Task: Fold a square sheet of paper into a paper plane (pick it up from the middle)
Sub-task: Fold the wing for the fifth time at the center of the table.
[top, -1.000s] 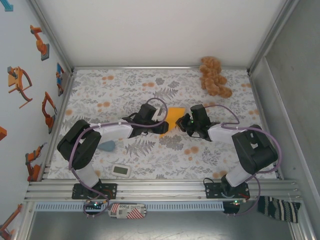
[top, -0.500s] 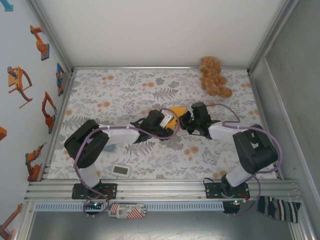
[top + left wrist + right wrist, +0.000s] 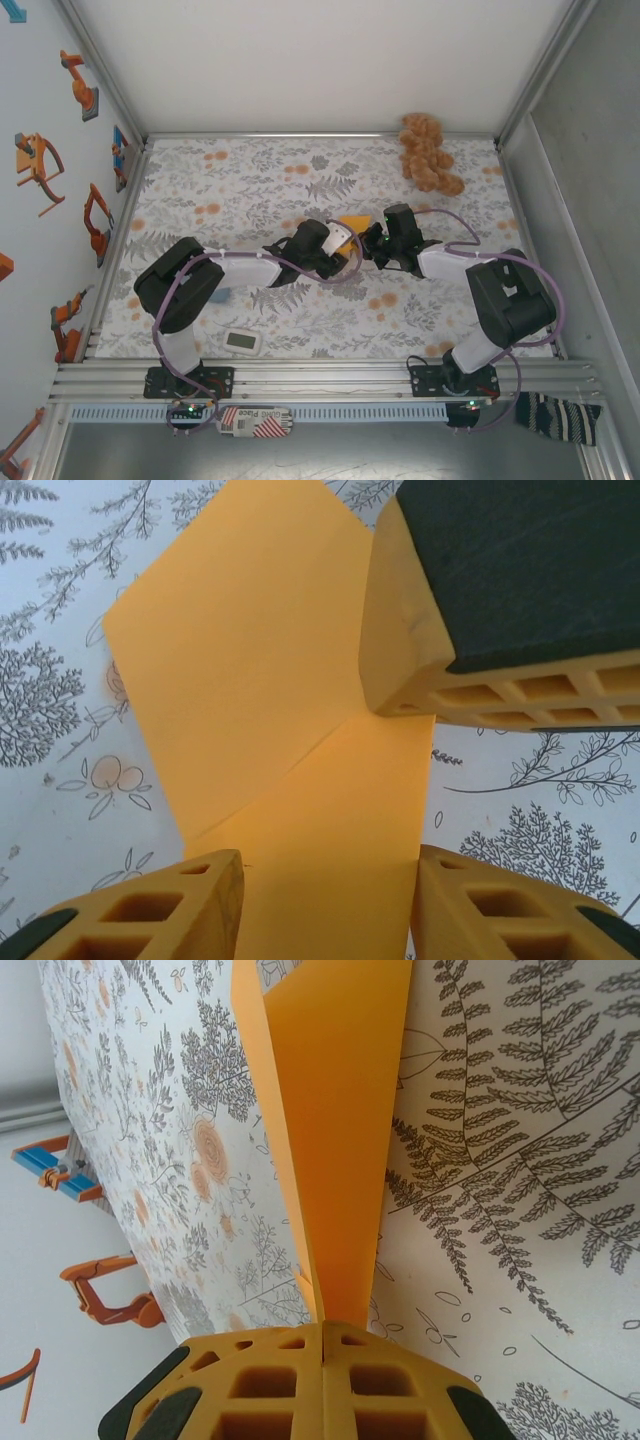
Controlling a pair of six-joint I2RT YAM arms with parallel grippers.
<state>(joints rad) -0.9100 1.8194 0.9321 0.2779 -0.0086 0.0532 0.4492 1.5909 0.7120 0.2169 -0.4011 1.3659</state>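
The square sheet of paper [image 3: 353,222] is bright orange and creased, held up off the flowered cloth at mid-table. My right gripper [image 3: 325,1335] is shut on its folded edge, and the paper [image 3: 330,1110] fans out away from the jaws. My left gripper [image 3: 325,910] is open, its yellow fingers [image 3: 150,910] standing either side of the paper [image 3: 260,680], which spans the gap and shows a diagonal crease. My right gripper [image 3: 480,600] pinches the middle of the sheet's right edge. From above, the left gripper [image 3: 342,246] and right gripper [image 3: 374,240] nearly meet.
A tan plush toy [image 3: 428,152] lies at the back right of the cloth [image 3: 230,190]. A small white device [image 3: 243,341] sits near the front edge and a grey-blue piece [image 3: 218,294] lies beside the left arm. Metal frame rails bound the table.
My left gripper has moved right, up to the paper and the right gripper, and its jaws have narrowed. It now covers most of the sheet from above. The right gripper stayed shut in place.
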